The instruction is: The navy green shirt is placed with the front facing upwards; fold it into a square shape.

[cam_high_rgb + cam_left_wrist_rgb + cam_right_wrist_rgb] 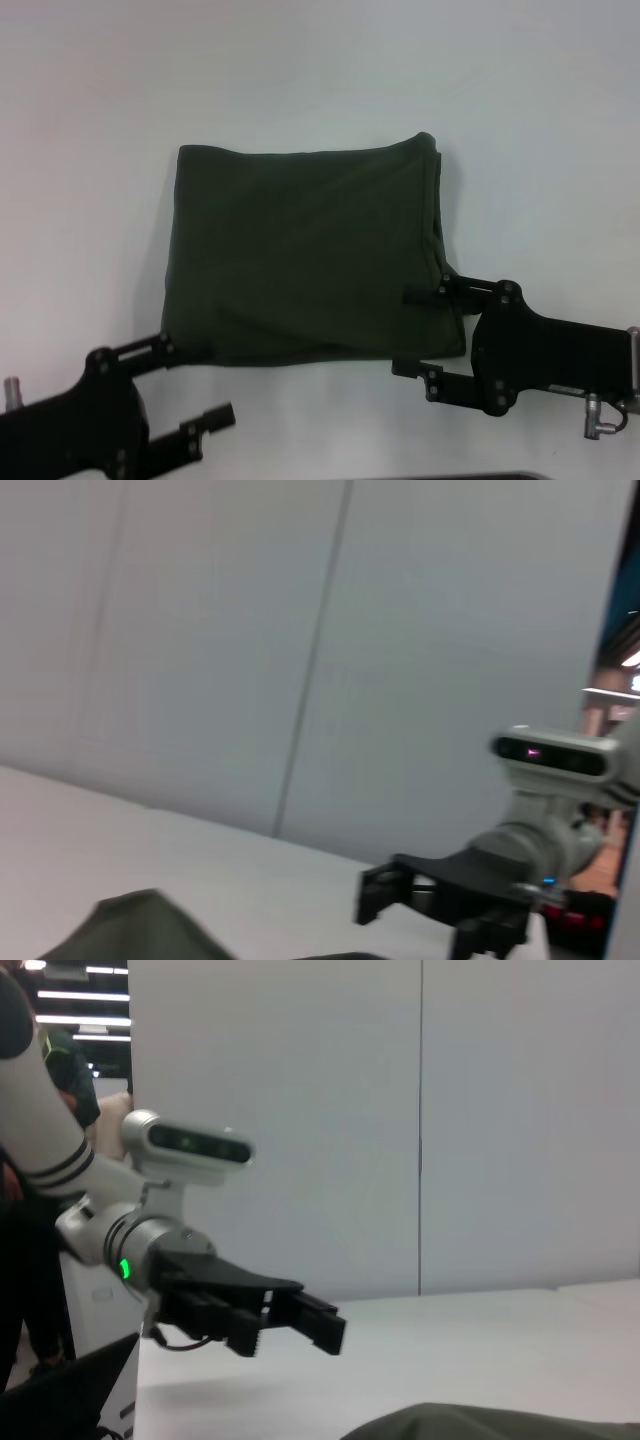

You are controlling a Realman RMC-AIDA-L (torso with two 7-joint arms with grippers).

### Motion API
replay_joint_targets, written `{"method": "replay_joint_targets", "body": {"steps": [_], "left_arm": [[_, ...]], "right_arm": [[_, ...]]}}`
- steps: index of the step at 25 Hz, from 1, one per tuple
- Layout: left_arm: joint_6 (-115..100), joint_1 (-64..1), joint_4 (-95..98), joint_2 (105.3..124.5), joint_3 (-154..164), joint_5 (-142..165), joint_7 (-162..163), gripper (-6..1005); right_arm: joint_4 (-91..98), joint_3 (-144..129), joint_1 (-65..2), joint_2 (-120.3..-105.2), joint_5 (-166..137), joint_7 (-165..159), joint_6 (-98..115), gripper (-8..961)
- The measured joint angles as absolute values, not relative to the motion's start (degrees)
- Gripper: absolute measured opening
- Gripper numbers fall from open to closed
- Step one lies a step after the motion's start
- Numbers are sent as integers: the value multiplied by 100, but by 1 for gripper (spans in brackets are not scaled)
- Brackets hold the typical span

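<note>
The left pincer (190,385) hangs released at the near left corner of the navy green shirt (305,255), one finger (150,352) touching the cloth's near edge and the other clear of it. That shirt lies folded into a rough square on the white desk (90,150), plain side up. At the shirt's near right corner the right pincer (412,332) also stands released, its fingers spread astride that corner.

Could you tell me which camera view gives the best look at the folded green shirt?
The head view: the navy green shirt shows whole from above, folded roughly square on the table. Each wrist view catches only a sliver of green cloth at its frame edge, plus the opposite gripper.
</note>
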State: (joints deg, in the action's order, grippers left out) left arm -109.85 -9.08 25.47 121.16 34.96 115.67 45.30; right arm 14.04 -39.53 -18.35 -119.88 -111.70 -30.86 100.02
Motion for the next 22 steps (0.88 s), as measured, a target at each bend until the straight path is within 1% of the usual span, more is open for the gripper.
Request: {"method": "replay_joint_targets", "body": {"steps": [6,13,22], "left_arm": [[-11339,-905,2531,12126,3663,11920,4433,610],[-11257,-970,2504,12235,3596,11900,4442,610],[-11224,-1065,2497,12243,3477,11865,4476,610]], "right_arm": [[1666,-4048,-1973,-11970,-11222,-3421,10280,683],[1794,-4262,-2091,-11962,-11369,-3652,10163,683],[1828,-4238,-2005,-11961,-11507,-3699,10085,683]]}}
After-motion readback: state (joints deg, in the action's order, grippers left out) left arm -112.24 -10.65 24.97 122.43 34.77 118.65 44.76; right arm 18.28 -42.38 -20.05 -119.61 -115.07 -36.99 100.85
